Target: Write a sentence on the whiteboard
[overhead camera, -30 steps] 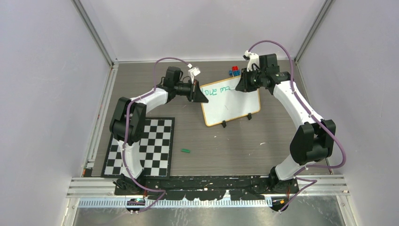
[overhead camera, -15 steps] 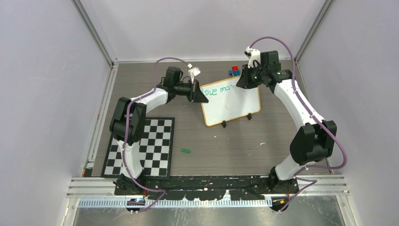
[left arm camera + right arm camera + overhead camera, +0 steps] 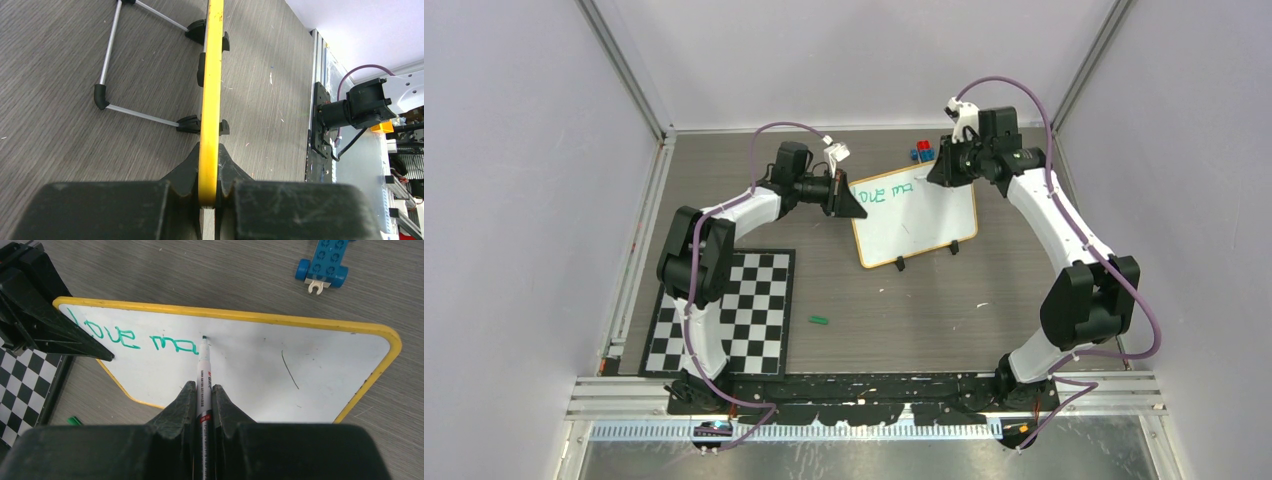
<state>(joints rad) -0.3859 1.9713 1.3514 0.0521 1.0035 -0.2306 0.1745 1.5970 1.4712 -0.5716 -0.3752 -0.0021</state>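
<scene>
The whiteboard (image 3: 919,225) stands tilted on two black feet at the back middle of the table. My left gripper (image 3: 856,205) is shut on its left edge, and the yellow frame (image 3: 210,100) shows edge-on between the jaws. My right gripper (image 3: 936,177) is shut on a white marker (image 3: 204,375) whose green tip rests at the board's top edge. The board (image 3: 250,370) bears the green sentence (image 3: 135,339), which reads "love ma". A thin dark stroke marks the board's right part.
A checkerboard mat (image 3: 734,315) lies at the front left. A green marker cap (image 3: 819,321) lies on the table in front of the board. Blue and red toy bricks (image 3: 921,151) sit behind the board; the blue one (image 3: 324,265) shows in the right wrist view.
My right gripper with the marker has shifted slightly up. The left arm and the board have not moved.
</scene>
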